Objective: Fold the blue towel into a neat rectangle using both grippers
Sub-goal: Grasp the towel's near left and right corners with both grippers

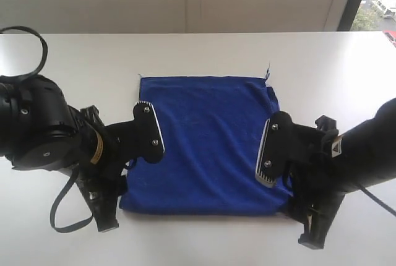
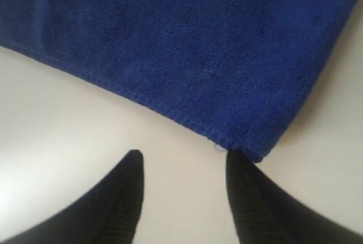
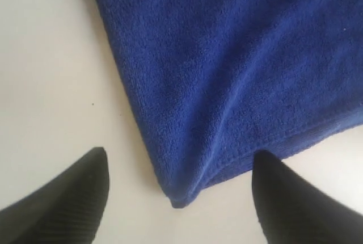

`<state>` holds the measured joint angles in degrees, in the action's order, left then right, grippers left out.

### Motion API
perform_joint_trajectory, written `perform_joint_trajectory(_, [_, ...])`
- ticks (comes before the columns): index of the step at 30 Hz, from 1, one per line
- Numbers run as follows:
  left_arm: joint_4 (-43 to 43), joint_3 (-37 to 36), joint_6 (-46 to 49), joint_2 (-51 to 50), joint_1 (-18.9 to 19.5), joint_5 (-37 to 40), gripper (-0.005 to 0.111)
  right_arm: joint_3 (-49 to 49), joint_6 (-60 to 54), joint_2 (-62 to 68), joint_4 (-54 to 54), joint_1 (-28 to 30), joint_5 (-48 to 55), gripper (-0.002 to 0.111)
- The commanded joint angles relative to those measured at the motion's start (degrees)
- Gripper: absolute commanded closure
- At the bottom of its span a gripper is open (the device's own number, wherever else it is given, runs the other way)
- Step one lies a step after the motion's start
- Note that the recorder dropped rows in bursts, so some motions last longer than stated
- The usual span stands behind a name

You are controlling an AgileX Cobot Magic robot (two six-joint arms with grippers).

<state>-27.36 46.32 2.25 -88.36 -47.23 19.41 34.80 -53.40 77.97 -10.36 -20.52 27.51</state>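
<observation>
Left tool (image 2: pixel 184 156) and right tool (image 3: pixel 181 153), both apart, at towel (image 1: pixel 210 142) corners; centre each corner between the fingers before pinching.

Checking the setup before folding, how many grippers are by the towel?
2. The left gripper at the near left corner of the blue towel, right gripper at its near right corner.

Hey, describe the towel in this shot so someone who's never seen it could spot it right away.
Start at the white table: spread flat in its middle is the blue towel, a roughly square navy cloth. The open left gripper and right gripper sit at its near corners. It is the only soft, coloured thing among black hardware and white tabletop.
</observation>
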Motion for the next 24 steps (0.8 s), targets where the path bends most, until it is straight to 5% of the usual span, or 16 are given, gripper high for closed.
perform_joint_trajectory(1, [0.46,-2.91,1.76,-0.41,-0.30,-5.60,0.041,-2.26,-2.19,2.49,0.08,-0.12,-5.70,0.041])
perform_joint_trajectory(12, [0.46,-4.05,1.88,-6.57,-0.19,-12.25,0.041,-2.80,-1.96,10.10,0.08,-0.01,-9.72,0.042])
perform_joint_trajectory(17, [-0.06,-4.05,1.88,-9.77,-0.19,-11.87,0.044,-2.80,-1.96,11.93,0.08,-0.01,-8.77,0.058])
perform_joint_trajectory(20, [-0.06,-4.05,1.88,-10.37,-0.19,-11.35,0.060,-2.80,-1.96,12.21,0.60,-0.01,-8.77,0.079])
perform_joint_trajectory(24, [-0.56,-3.62,2.70,-10.25,-0.19,-6.69,0.098,-1.64,-1.66,11.64,4.70,-0.01,-7.33,0.108])
